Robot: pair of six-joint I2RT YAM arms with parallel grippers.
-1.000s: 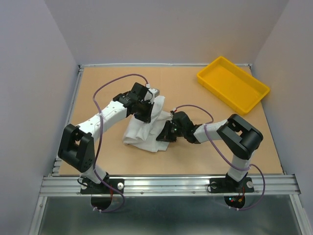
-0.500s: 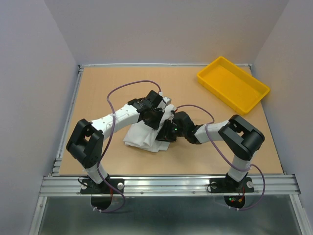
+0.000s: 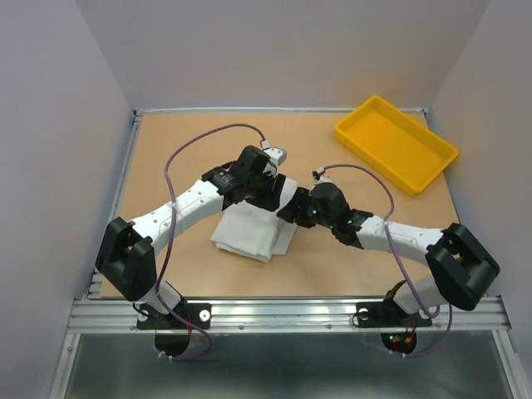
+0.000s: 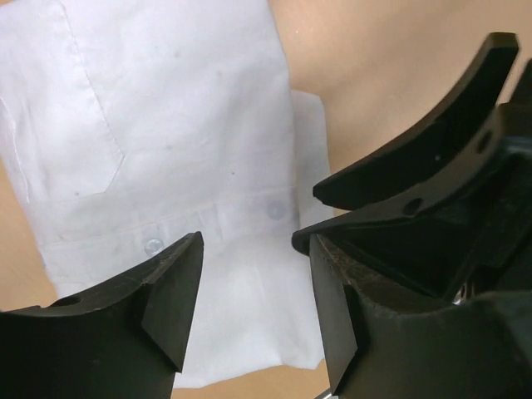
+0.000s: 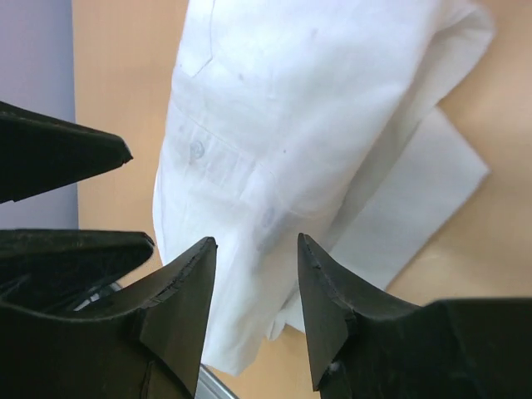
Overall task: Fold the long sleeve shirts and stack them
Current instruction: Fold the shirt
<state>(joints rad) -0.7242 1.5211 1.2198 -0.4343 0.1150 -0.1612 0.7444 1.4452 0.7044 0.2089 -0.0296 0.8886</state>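
My left pincer (image 4: 253, 249) and right pincer (image 5: 256, 241) hung spread and empty over the folded thin white buttoned shirt (image 3: 245, 233); folding looked done, so the next move seemed a fresh grip for stacking.

The right gripper (image 5: 256, 249) hangs over the white shirt (image 5: 316, 108), its two black fingers (image 5: 170, 320) parted with nothing between them; the cloth shows through the gap. The shirt lies folded on the tan table (image 5: 499, 274), its button strip (image 5: 229, 179) running slantwise toward the gripper, with two buttons (image 5: 197, 150) showing on it. A flat lower layer sticks out from under the fold on the right side. At the left edge the left gripper (image 5: 140, 198) reaches in, its two black pointed tips also apart, just beside the shirt's edge. A lavender wall (image 5: 33, 50) fills the upper left corner.
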